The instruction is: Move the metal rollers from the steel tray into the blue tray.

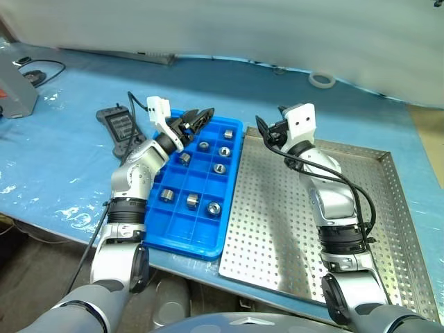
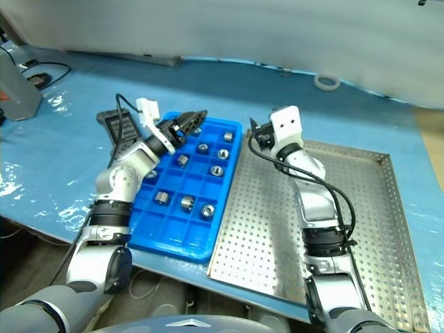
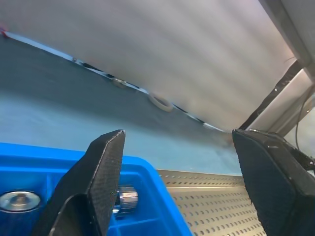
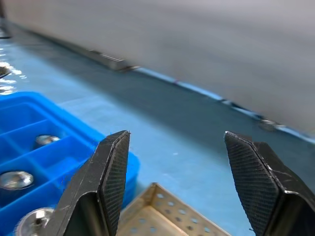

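The blue tray (image 1: 182, 239) lies left of the steel tray (image 1: 277, 208). Several metal rollers (image 1: 219, 167) sit one to a compartment in the blue tray; two of them (image 3: 127, 199) show close up in the left wrist view. No roller shows on the steel tray's perforated floor, and my right arm covers a strip of it. My left gripper (image 1: 200, 116) hovers open over the blue tray's far end, nothing between its fingers (image 3: 106, 162). My right gripper (image 1: 266, 130) is open and bare above the steel tray's far left corner, by the blue tray's edge (image 4: 123, 167).
A dark grey controller (image 1: 118, 125) lies just left of the blue tray's far end. A white tape ring (image 1: 322, 80) sits far back on the blue table cover. A grey device with a cable (image 1: 15, 94) is at the far left. Both trays lie near the table's front edge.
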Robot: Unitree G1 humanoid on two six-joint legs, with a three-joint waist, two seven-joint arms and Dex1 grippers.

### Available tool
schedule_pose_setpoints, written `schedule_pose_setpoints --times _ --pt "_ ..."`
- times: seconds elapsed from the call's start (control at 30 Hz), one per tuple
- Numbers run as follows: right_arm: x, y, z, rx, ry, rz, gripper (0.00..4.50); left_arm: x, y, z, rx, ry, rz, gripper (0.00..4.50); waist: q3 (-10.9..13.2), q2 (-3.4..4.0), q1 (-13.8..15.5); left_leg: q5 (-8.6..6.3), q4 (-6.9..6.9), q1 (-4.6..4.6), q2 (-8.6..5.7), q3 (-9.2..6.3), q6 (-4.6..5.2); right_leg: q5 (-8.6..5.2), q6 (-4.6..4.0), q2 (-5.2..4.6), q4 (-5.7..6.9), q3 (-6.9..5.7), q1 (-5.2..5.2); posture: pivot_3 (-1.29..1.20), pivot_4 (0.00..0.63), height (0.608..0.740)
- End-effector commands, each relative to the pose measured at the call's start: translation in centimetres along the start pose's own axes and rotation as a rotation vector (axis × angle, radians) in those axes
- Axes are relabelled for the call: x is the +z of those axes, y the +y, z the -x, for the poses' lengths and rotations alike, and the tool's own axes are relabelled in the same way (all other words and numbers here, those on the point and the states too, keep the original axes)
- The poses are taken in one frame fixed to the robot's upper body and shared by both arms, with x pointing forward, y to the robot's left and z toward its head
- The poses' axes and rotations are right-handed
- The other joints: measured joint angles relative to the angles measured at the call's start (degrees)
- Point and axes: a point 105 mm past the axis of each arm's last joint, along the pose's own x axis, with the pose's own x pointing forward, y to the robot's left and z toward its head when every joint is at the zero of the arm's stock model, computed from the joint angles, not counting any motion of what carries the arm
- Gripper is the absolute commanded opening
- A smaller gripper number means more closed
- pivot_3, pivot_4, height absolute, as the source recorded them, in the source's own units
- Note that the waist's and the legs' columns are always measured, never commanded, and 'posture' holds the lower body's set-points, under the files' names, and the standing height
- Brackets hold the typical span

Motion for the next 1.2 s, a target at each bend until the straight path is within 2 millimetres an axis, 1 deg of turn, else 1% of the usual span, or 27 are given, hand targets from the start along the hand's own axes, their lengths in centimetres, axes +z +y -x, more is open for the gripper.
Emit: schedule_pose_setpoints --times 0.03,0.1,0.17,0.27,0.47,0.53,0.67,0.8,0.93,1.07,1.2 --pt "2.2 -2.3 -0.4 -0.184 -0.076 0.076 3.24 2.3 -1.0 -1.8 -0.001 -0.097 0.022 3.66 0.0 0.00 -0.2 0.01 0.00 0.01 0.00 0.00 -0.03 0.01 0.01 0.00 0.00 0.00 0.01 -0.03 0.150 0.740" --pt "2.6 -2.8 -0.5 -0.237 -0.096 0.098 3.24 2.9 -1.5 -2.6 -0.009 -0.124 0.026 3.66 0.0 -0.01 -0.4 0.04 0.00 -0.01 -0.02 0.00 -0.07 0.06 0.09 0.00 -0.01 0.02 0.00 -0.04 0.150 0.740" --pt "2.8 -3.4 -0.4 -0.282 -0.108 0.115 3.24 3.0 -2.2 -3.3 -0.038 -0.121 -0.003 3.66 0.0 -0.01 -0.4 0.04 -0.04 0.00 -0.03 0.00 -0.07 0.07 0.12 0.00 -0.06 0.03 0.00 -0.04 0.150 0.740" --pt "3.3 -4.2 -0.1 -0.334 -0.129 0.194 3.24 3.0 -2.6 -3.9 -0.059 -0.113 -0.027 3.66 0.0 -0.01 -0.5 0.03 -0.16 0.01 -0.06 0.00 -0.06 0.07 0.18 0.01 -0.12 0.04 -0.01 -0.05 0.150 0.740" --pt "3.1 -6.0 0.6 -0.436 -0.122 0.200 3.24 3.7 -1.9 -3.8 -0.050 -0.125 -0.040 3.66 0.0 -0.01 -1.2 0.01 -0.18 -0.03 -0.11 -0.01 -0.01 0.14 0.40 0.01 -0.20 0.07 -0.02 -0.07 0.150 0.740" --pt "3.0 -6.2 0.8 -0.452 -0.118 0.202 3.24 3.7 -1.6 -3.8 -0.038 -0.126 -0.041 3.66 0.0 -0.01 -1.3 -0.01 -0.17 -0.07 -0.11 -0.01 0.02 0.14 0.39 0.01 -0.22 0.06 -0.02 -0.07 0.150 0.740" --pt "3.2 -6.3 1.0 -0.462 -0.123 0.216 3.24 3.9 -1.6 -4.0 -0.040 -0.135 -0.037 3.66 0.0 -0.01 -1.8 -0.01 -0.11 -0.07 -0.14 -0.01 0.02 0.16 0.41 0.00 -0.22 0.12 0.00 -0.07 0.150 0.740" --pt "3.9 -6.6 0.7 -0.474 -0.143 0.233 3.24 4.0 -1.8 -4.3 -0.046 -0.147 -0.036 3.66 0.0 -0.01 -1.9 0.00 -0.10 -0.06 -0.14 0.00 0.02 0.16 0.41 0.00 -0.21 0.13 0.00 -0.07 0.150 0.740" --pt "4.4 -6.8 0.5 -0.479 -0.167 0.274 3.24 4.1 -1.6 -4.3 -0.035 -0.149 -0.036 3.66 0.0 -0.01 -1.9 0.00 -0.10 -0.07 -0.14 -0.01 0.05 0.17 0.42 0.00 -0.22 0.13 -0.01 -0.08 0.150 0.740" --pt "4.3 -7.4 0.6 -0.505 -0.164 0.280 3.24 4.2 -1.6 -4.4 -0.035 -0.147 -0.037 3.66 0.0 -0.01 -1.9 0.02 -0.11 -0.07 -0.15 0.00 0.11 0.17 0.42 0.00 -0.22 0.13 0.00 -0.10 0.150 0.740" --pt "4.2 -8.1 1.1 -0.559 -0.160 0.290 3.24 4.0 -1.8 -4.6 -0.039 -0.138 -0.032 3.66 0.0 -0.01 -1.9 0.01 -0.10 -0.07 -0.15 0.00 0.11 0.16 0.41 0.00 -0.22 0.14 0.00 -0.11 0.150 0.740"
